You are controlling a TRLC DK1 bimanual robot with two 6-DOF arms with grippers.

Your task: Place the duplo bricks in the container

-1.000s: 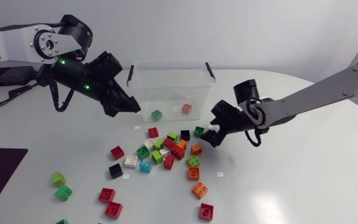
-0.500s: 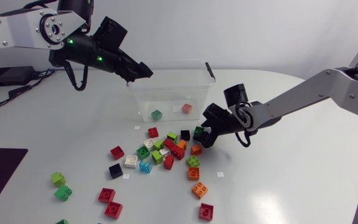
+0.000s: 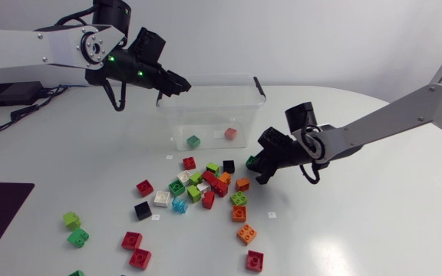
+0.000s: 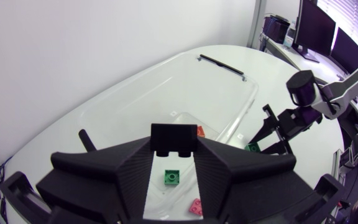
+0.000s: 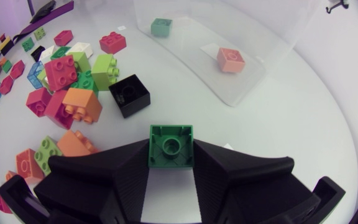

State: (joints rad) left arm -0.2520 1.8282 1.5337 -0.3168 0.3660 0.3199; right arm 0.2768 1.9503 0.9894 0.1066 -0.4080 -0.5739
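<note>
Above the container (image 3: pixel 240 109) rim | left hand (image 3: pixel 178 83) clenched a black brick (image 4: pixel 174 138), interior directly below | right hand (image 3: pixel 256 164) grasped a green brick (image 5: pixel 171 147) beside the pile (image 3: pixel 209 184), container just ahead.

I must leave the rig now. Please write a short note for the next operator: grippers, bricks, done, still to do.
Left gripper: shut on a black brick, over the container.
Right gripper: shut on a green brick, low beside the pile, outside the container.
Done: a teal brick and a pink brick lie in the container.
Left to do: release both held bricks inside, then collect the pile and the scattered bricks.
</note>
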